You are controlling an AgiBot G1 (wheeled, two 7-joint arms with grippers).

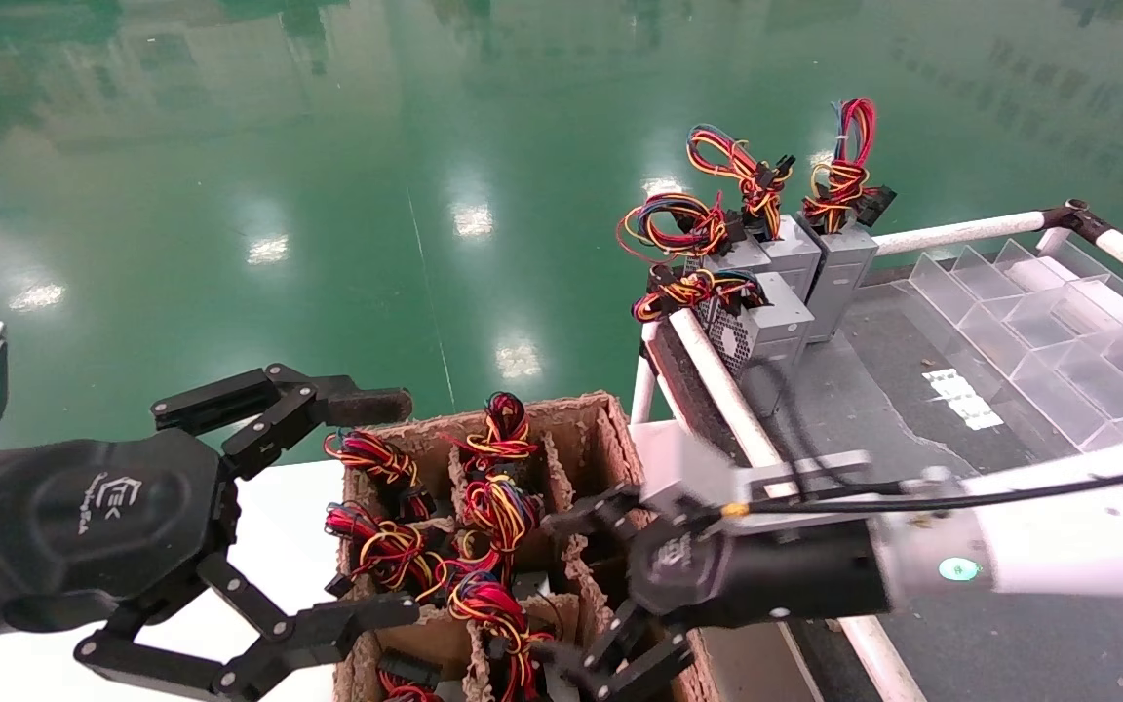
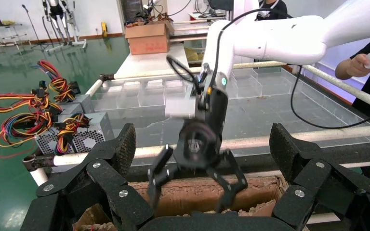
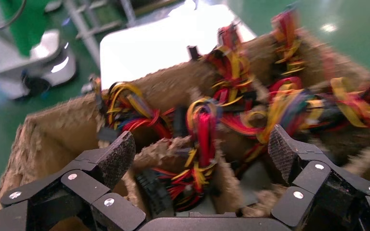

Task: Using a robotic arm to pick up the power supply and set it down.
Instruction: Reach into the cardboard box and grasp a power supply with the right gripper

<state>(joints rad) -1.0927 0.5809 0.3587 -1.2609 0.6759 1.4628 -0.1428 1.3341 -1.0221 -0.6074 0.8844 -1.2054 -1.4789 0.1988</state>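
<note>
Grey metal power supply with red-yellow wire bundle (image 3: 200,159) sat upright in brown pulp-divider box (image 1: 610,429), lower centre of head view (slotted for lifting out). Right gripper (image 1: 610,595) hovered over it, fingers spread, empty. Left gripper (image 1: 269,526) beside box, also spread.

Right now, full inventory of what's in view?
Cardboard box: one, brown, divided, in front of the robot, on a white surface.
Power supplies in box: several, red, yellow and black wire bundles showing; exact count unclear.
Power supplies on table: four, grey, upright at the far corner.
Clear divider tray: one, transparent, on the table at right.
Floor: green, glossy.
Left hand: black, open, beside the box.
Right hand: black, open, over the box.
</note>
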